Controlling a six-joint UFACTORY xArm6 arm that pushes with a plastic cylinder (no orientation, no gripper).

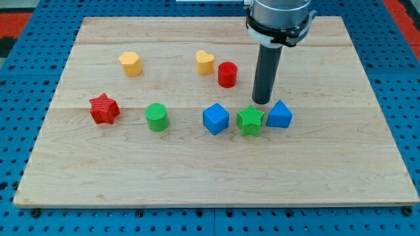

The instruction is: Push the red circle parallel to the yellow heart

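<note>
The red circle [228, 74] stands on the wooden board [131, 170], right of centre near the view's top. The yellow heart [205, 62] sits just to its upper left, almost touching it. My tip [262, 101] is on the board to the right of and a little below the red circle, about a block's width from it. The tip is just above the green star [250, 120] and left of the blue block [279, 114].
A yellow block [130, 63] lies at the upper left. A red star [104, 109] and a green circle [157, 117] lie at the left. A blue cube [215, 118] sits left of the green star.
</note>
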